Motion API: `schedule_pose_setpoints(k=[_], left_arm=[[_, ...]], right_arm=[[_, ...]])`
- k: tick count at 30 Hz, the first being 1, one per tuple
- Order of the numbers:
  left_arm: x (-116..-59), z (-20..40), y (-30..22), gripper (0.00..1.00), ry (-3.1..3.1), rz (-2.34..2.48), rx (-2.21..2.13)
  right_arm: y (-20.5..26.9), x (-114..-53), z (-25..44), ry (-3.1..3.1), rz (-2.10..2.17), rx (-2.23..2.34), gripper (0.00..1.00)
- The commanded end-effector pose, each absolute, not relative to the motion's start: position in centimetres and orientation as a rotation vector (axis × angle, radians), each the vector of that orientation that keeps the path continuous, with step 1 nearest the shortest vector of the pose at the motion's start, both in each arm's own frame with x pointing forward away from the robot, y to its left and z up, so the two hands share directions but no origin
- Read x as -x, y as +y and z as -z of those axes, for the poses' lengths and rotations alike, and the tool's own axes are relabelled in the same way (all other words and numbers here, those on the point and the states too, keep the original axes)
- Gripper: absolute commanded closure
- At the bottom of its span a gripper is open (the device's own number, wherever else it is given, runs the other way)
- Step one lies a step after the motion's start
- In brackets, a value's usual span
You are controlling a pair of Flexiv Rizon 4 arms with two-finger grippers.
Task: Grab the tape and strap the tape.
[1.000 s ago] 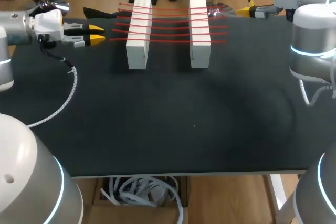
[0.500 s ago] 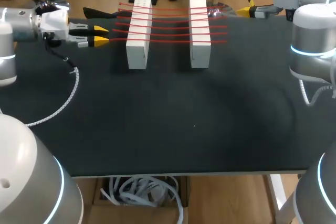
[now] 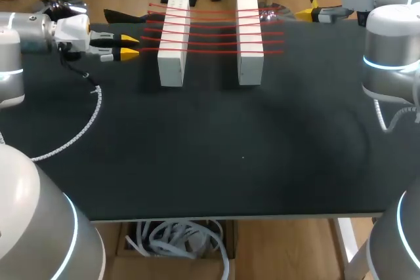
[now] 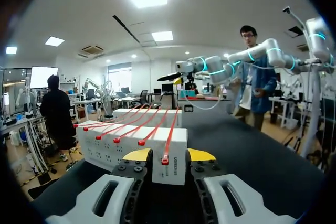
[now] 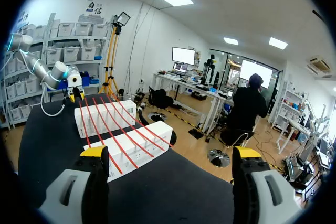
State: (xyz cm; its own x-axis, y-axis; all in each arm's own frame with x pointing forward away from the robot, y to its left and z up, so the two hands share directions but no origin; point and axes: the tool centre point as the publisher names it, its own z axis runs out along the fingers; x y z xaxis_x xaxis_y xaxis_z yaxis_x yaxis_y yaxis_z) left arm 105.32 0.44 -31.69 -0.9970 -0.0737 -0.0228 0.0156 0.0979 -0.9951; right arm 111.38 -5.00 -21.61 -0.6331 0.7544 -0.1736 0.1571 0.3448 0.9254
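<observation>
On the right gripper [image 5: 170,153] the yellow-tipped fingers are spread wide, with nothing between them. Ahead on the black table [image 5: 173,192] are two long white rectangular blocks side by side — near block [image 5: 134,148], far block [image 5: 105,115]. Thin red tape strips [image 5: 131,140] are stretched across both tops. The left arm's gripper [image 5: 73,94] sits beyond the far block.

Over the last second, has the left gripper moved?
Yes. The left gripper has edged toward the white block nearest it, narrowing the gap between them.

the near block [image 4: 105,153] partly hides the far block [image 4: 122,115].
</observation>
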Motion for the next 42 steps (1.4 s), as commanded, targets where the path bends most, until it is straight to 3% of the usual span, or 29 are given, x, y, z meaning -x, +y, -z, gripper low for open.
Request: schedule_pose_setpoints(k=[1, 13, 26, 32, 34, 35, 42], left_arm=[[-106.0, 32.3, 0.6, 0.73, 2.276, 2.088, 0.037], [-106.6, 33.0, 0.9, 0.75, 2.275, 2.112, 0.027], [-106.5, 33.4, 0.6, 0.86, 2.259, 2.137, 0.037], [-106.5, 33.2, 0.3, 0.85, 2.250, 2.146, 0.030], [-106.5, 33.1, 0.2, 0.90, 2.248, 2.148, 0.028], [-106.5, 33.1, 0.2, 1.00, 2.247, 2.150, 0.027], [-106.2, 32.6, 0.1, 1.00, 2.204, 2.175, 0.018]], right_arm=[[-5.0, -111.4, 21.6, 2.013, -1.291, -0.793, 0.00], [-5.0, -111.4, 21.6, 2.013, -1.291, -0.793, 0.00], [-5.0, -111.4, 21.6, 2.013, -1.291, -0.793, 0.00], [-5.0, -111.4, 21.6, 2.013, -1.291, -0.793, 0.00], [-5.0, -111.4, 21.6, 2.013, -1.291, -0.793, 0.00], [-5.0, -111.4, 21.6, 2.013, -1.291, -0.793, 0.00], [-5.0, -111.4, 21.6, 2.013, -1.291, -0.793, 0.00]])
